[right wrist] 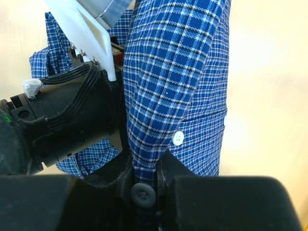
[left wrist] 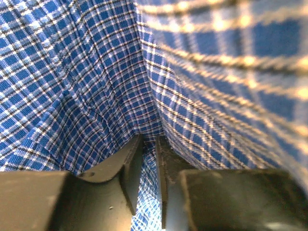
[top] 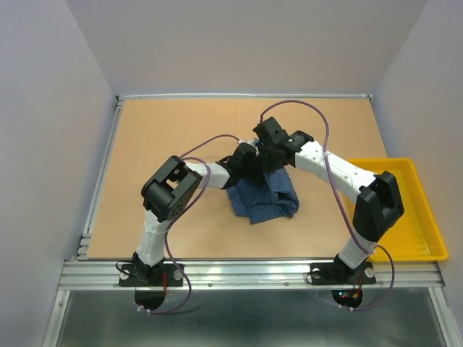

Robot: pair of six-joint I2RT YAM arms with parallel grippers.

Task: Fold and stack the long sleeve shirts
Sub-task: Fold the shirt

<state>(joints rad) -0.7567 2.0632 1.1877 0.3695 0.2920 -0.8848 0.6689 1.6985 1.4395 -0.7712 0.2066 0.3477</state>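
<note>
One blue fine-checked long sleeve shirt (top: 264, 201) lies bunched at the middle of the wooden table, part of it pulled up toward both grippers. My left gripper (top: 248, 160) comes in from the left. In the left wrist view its jaws (left wrist: 149, 140) stand nearly together with the shirt (left wrist: 96, 72) showing through the gap between them. My right gripper (top: 270, 150) reaches from the right, just above the left one. Its jaws (right wrist: 144, 162) are shut on a hanging strip of the shirt (right wrist: 168, 72) carrying a white button (right wrist: 178, 138).
A yellow plastic tray (top: 427, 224) sits at the table's right edge, by the right arm's elbow. The left arm's black wrist (right wrist: 62, 120) hangs close beside the right gripper. Grey walls close in the table on three sides.
</note>
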